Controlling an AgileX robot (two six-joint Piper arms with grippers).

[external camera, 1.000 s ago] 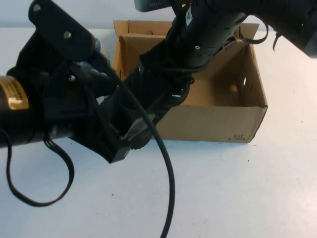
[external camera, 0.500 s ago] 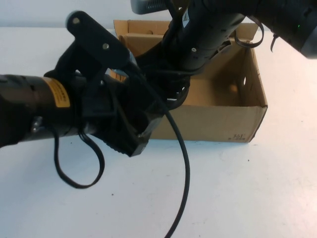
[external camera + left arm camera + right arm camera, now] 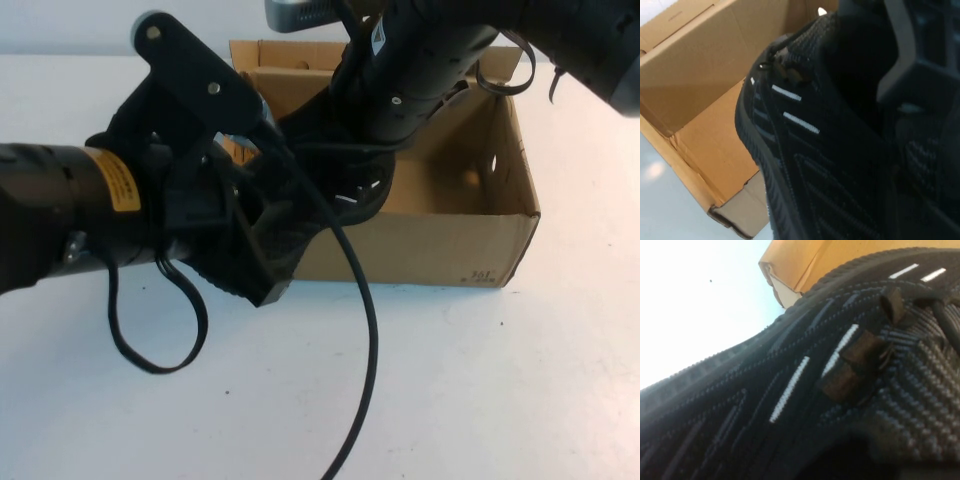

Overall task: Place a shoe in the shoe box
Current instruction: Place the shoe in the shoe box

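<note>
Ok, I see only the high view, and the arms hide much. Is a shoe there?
Observer: Yes; the left wrist view shows a black knit shoe before the left claw, by the shoe box at its near-left corner.
Operator: Is it inside already?
Observer: Not settled; it overlaps that corner, and cardboard floor shows beside it.
Operator: And the right claw?
Observer: Over the box's left part; its camera shows brown lace loops on the shoe.

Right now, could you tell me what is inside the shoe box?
The shoe box shows bare cardboard floor on its right side. Both arms cover its left part, where the black shoe hangs over the rim between the left hand and right hand.
</note>
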